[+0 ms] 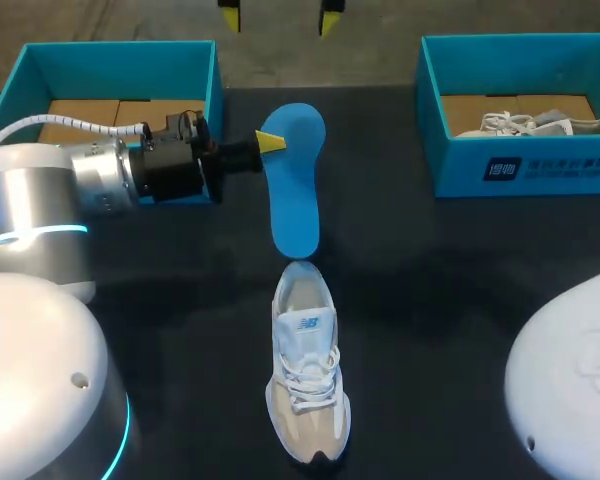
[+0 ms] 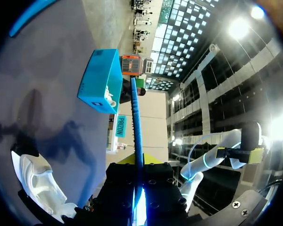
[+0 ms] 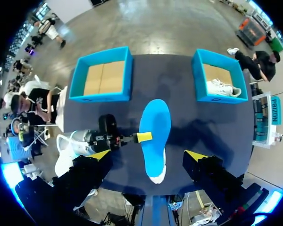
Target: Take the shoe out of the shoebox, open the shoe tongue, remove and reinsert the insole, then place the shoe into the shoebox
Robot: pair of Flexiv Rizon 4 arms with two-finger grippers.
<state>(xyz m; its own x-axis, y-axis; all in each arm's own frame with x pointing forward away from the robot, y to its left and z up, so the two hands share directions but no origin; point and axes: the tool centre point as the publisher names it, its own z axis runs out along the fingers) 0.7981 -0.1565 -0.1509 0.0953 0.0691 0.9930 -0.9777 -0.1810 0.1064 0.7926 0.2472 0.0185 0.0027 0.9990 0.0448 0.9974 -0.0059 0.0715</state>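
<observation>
In the head view, the left tool (image 1: 270, 143) shows one yellow tip lying on the blue insole (image 1: 298, 185); its other finger is hidden behind the insole. The insole's near end meets the shoe (image 1: 305, 375) on the bench (image 1: 430, 280), and I cannot tell whether they touch. The right tool (image 1: 280, 15) is cut off at the far edge: only two yellow tips show, wide apart. There are two boxes. The left arm covers part of the left shoebox (image 1: 120, 55), and the right shoebox (image 1: 560, 165) half hides a second shoe (image 1: 535, 122).

The left wrist view gives the insole (image 2: 136, 122) edge-on, a thin blue strip clamped between the left tool's (image 2: 137, 167) black fingers. Only one shoebox (image 2: 96, 80) appears whole, and the shoe (image 2: 37, 183) beside the tool is cut off.

The right wrist view shows both boxes (image 3: 101, 97) (image 3: 221, 99), the second shoe (image 3: 221, 88) and the left tool (image 3: 142, 137). The insole (image 3: 155, 122) covers most of the shoe (image 3: 156, 175). The right tool (image 3: 148, 155) has its fingers spread wide.
</observation>
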